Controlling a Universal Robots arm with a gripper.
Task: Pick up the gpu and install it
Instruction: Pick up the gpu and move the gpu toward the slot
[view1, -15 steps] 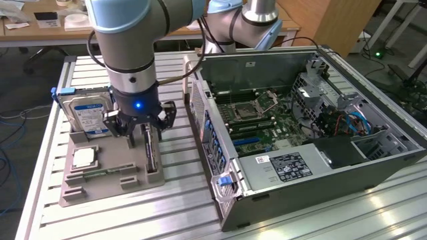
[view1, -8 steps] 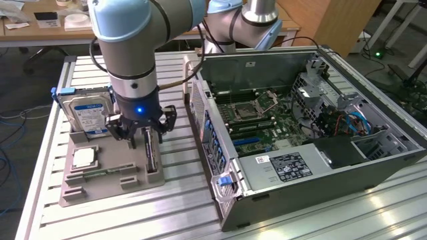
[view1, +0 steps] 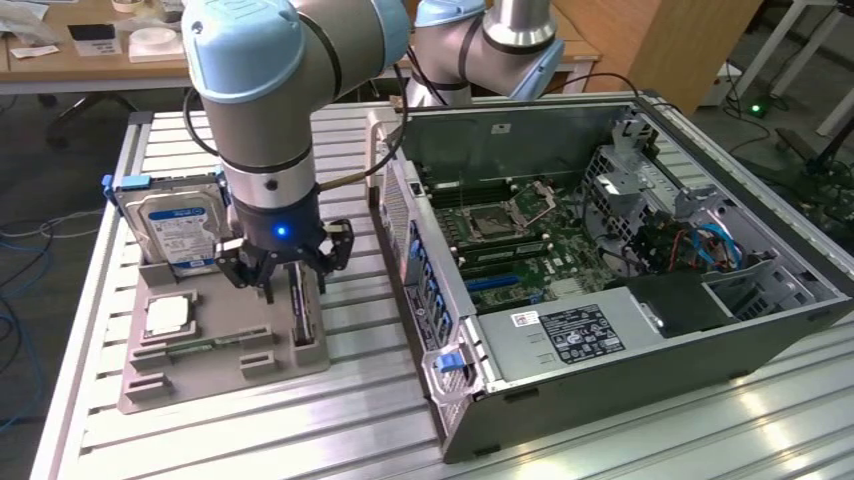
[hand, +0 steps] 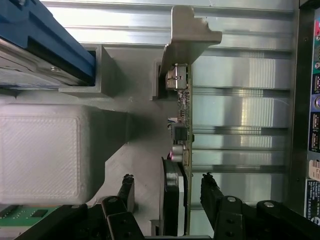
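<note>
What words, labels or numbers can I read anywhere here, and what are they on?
Nothing can be read; all the print is too small or blurred.
hard drive label, blue and white: print too small.
power supply label, inside the computer: print too small.
red-and-white sticker beside it: unreadable.
case label, in the wrist view: dark lines, blurred.

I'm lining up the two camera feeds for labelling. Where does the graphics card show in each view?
Exterior view: the graphics card stands on edge in the grey holder, under the open pincer, toward the exterior view's left.
Wrist view: the graphics card is seen edge-on, running between the pincer fingers with a gap on either side.
Shared landmark: the hard drive in its blue frame.
</note>
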